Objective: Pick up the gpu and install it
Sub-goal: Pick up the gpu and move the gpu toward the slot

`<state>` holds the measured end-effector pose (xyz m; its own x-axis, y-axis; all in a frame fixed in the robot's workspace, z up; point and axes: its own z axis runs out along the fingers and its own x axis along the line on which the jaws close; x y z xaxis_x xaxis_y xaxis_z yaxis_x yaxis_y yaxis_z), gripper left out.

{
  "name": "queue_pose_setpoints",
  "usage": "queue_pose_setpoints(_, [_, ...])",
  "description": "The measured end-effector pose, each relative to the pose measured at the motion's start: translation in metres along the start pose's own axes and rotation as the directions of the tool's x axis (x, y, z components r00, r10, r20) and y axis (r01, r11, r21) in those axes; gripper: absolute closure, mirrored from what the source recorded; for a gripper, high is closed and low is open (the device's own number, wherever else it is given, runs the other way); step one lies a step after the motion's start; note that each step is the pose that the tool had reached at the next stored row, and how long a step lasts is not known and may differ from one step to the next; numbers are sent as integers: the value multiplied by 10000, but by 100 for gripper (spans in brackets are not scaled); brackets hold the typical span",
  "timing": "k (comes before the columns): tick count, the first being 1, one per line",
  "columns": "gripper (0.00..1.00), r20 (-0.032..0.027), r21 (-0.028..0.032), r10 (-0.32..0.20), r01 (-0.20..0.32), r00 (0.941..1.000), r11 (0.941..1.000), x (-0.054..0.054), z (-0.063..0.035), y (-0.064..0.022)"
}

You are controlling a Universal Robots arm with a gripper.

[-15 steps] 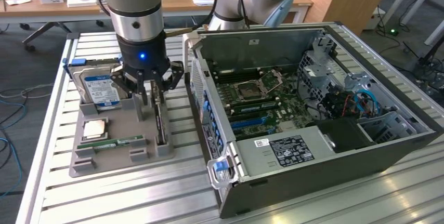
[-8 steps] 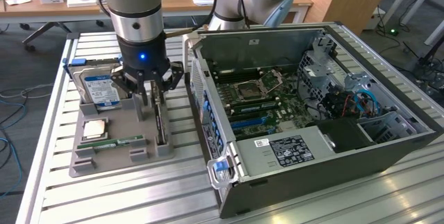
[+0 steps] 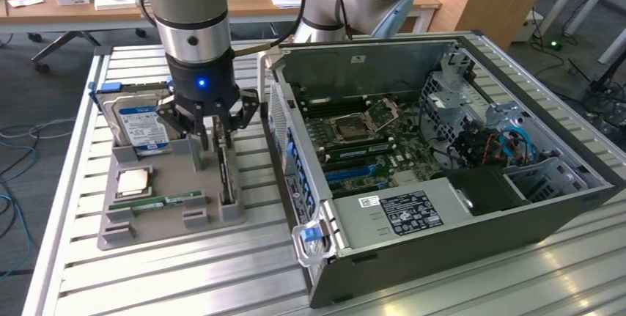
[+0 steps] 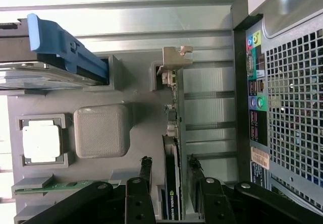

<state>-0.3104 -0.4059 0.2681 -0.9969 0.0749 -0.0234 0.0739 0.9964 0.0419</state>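
The gpu (image 3: 227,178) is a thin dark card standing on edge in a slot of the grey holder tray (image 3: 161,221), just to the exterior view's left of the open computer case (image 3: 547,206). My gripper (image 3: 214,131) hangs directly over the card's middle, open. In the wrist view the gpu (image 4: 172,153) runs lengthwise with its pale metal bracket (image 4: 177,56) at the far end. My gripper (image 4: 170,172) straddles its dark body, one of the fingertips (image 4: 145,169) standing off each face with a small gap. Nothing is held.
The tray also carries a silver hard drive (image 3: 140,122) in a blue carrier (image 4: 63,45), a square processor (image 3: 134,181) and a green memory stick (image 3: 157,203). The case lies on its side with the motherboard (image 3: 362,136) exposed. Its perforated rear panel (image 4: 292,113) is close beside the tray.
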Motion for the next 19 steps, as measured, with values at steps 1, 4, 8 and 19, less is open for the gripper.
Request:
queue_pose_setpoints(1, [58, 1, 0, 0, 0, 10000, 10000, 0, 1, 1])
queue_pose_setpoints(4, [58, 1, 0, 0, 0, 10000, 10000, 0, 3, 1])
queue_pose_setpoints(8, [58, 3, 14, 1, -1, 10000, 10000, -7, 4, -3])
queue_pose_setpoints(19, [58, 3, 41, 1, -1, 10000, 10000, -14, 16, -47])
